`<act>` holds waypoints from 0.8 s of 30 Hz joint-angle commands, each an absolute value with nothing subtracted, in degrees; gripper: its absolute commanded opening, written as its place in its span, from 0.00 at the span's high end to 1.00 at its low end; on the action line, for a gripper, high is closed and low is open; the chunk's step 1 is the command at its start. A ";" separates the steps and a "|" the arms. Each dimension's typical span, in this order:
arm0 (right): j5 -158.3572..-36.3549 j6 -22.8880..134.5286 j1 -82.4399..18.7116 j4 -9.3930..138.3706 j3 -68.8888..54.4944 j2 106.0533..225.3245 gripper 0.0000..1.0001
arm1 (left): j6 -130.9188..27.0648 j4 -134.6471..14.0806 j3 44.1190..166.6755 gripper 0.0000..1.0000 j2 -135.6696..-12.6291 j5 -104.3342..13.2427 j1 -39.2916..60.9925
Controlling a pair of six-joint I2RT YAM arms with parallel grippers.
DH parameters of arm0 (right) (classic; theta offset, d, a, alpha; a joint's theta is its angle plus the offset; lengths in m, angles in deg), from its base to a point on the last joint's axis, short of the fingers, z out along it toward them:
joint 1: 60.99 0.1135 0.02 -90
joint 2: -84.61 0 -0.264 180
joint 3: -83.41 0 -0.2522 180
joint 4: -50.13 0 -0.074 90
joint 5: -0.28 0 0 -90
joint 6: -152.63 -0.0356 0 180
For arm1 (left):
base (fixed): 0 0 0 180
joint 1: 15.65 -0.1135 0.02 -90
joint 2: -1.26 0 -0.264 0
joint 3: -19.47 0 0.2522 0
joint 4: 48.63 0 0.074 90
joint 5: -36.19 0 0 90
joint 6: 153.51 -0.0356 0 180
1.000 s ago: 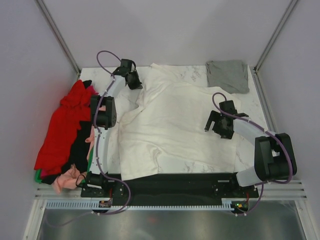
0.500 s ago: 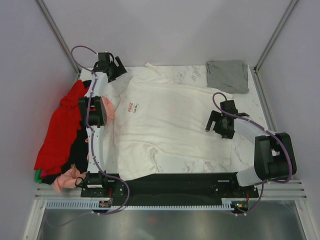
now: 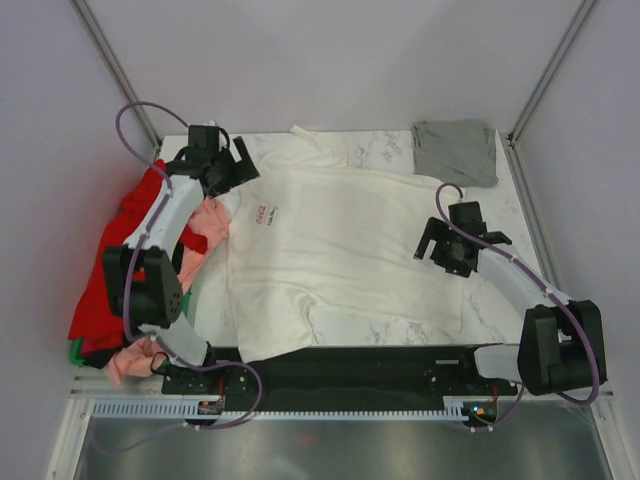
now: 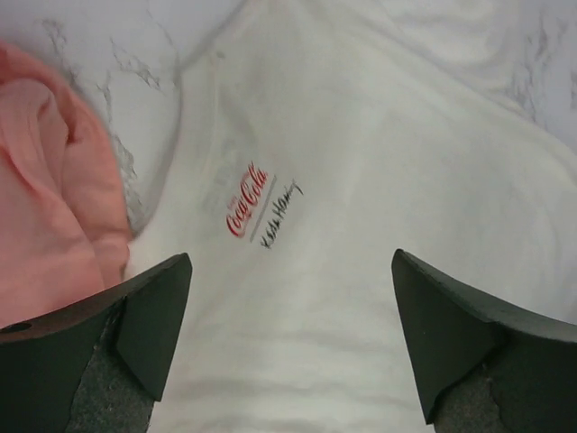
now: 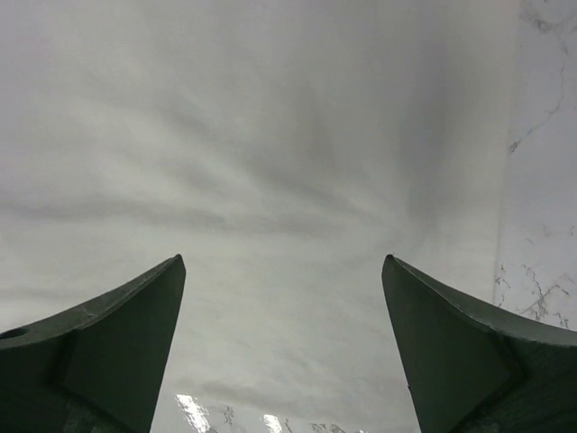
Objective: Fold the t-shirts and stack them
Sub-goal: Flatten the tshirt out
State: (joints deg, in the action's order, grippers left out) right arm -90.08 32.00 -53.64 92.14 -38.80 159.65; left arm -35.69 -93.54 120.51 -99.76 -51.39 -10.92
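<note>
Ok, here's where we stand: big white tee (image 3: 340, 250) lies spread front-up across the marble table (image 3: 390, 150), small Coca-Cola script (image 4: 247, 198) showing on the chest. Not folded yet, by our read. Grey tee (image 3: 457, 150) sits folded at the far right corner, just beside the white one's hem corner. The rest are heaped at the left edge: red tees (image 3: 115, 270), pink tee (image 3: 205, 225), bits of black and green under them.

Left gripper (image 3: 238, 165) hovers over the far left shoulder area, fingers spread wide, nothing between them. Right gripper (image 3: 437, 243) hangs above the right side of the white tee, also spread wide and empty. Wrist cam there shows only rippled white cloth and a strip of marble.

Now the risks, as we see them:
- Pink tee crowds right up vs. the white tee's left side. If the left gripper pinches low there, it prob. takes pink cloth too and drags it into the fold.
- Cloth under the right gripper is wavy. A shallow pinch may catch only the top layer, so the fold goes lopsided.
- Near sleeve reaches over the black base strip (image 3: 400, 357) by the arm mounts. A pull could snag it there.
- Far hem corner is close to the grey tee, so a sweep that way could knock it out of shape.
- The heap overhangs the left edge, so a bump from the left arm could tip pieces off.
</note>
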 commanded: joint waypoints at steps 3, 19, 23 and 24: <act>-92.44 28.19 -53.43 95.09 -40.64 159.75 0.02 | -32.22 -95.96 98.49 0.02 -84.45 -50.56 -4.58; -82.33 31.61 -57.03 93.69 -16.06 194.01 0.02 | -25.63 -88.67 92.90 0.07 -101.10 -45.11 -2.90; -84.79 34.06 -57.91 96.32 -3.50 200.80 0.02 | -25.18 -89.02 99.83 0.09 -105.52 -43.88 -3.52; -85.75 34.59 -57.91 96.59 -2.42 200.80 0.02 | -25.53 -89.71 101.59 0.09 -105.88 -44.05 -3.52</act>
State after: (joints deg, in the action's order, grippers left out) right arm -84.83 31.72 -57.07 98.59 -5.73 196.35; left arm -26.75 -93.37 98.37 -101.90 -43.52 -3.03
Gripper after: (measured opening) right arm 0.982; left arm 0.913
